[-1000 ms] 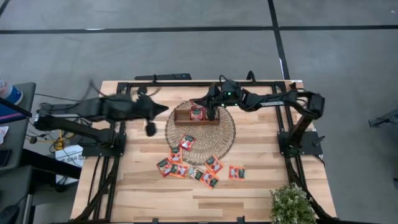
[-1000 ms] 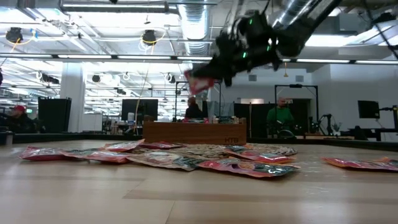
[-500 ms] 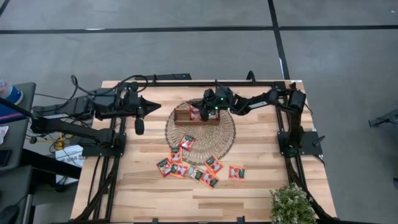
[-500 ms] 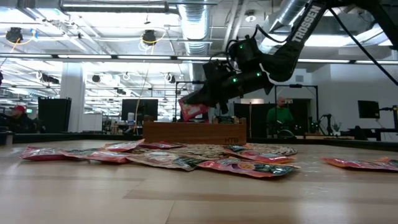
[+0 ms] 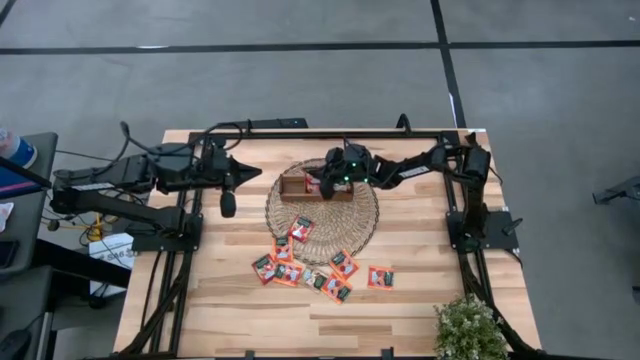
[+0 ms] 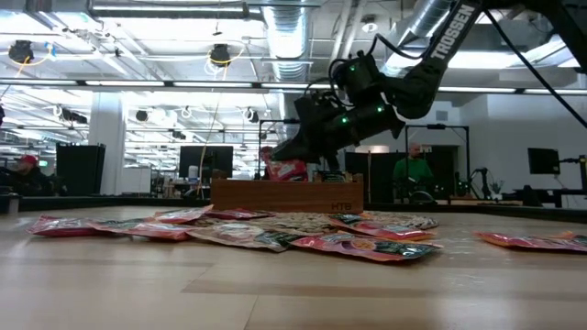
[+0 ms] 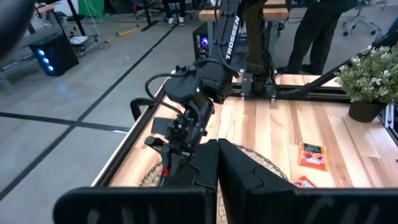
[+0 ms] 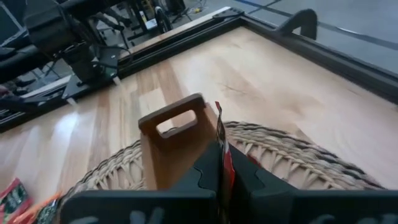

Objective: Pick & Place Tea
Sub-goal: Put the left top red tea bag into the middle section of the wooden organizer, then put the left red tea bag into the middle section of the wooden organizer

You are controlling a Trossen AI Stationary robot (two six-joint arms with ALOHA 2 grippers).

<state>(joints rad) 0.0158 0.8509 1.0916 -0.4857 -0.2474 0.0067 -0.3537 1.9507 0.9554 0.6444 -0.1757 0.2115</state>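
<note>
Red-orange sachet (image 8: 222, 155) is sinking lower toward the wooden tray (image 5: 316, 185), pinched in the right gripper (image 5: 322, 184) (release looks imminent); left gripper (image 5: 227, 203), clamped empty, is idling at nine o'clock.

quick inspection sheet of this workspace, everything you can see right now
surface: light wood table, round woven mat on it
job's things: wooden tray on the mat holding sachets; loose tea sachets spread on the mat's edge and the table in front
clutter: potted plant at a corner
grippers: right gripper shut on a sachet over the tray; left gripper shut, empty, beside the mat
cables: black cables above the left arm
surroundings: people beyond the table
</note>
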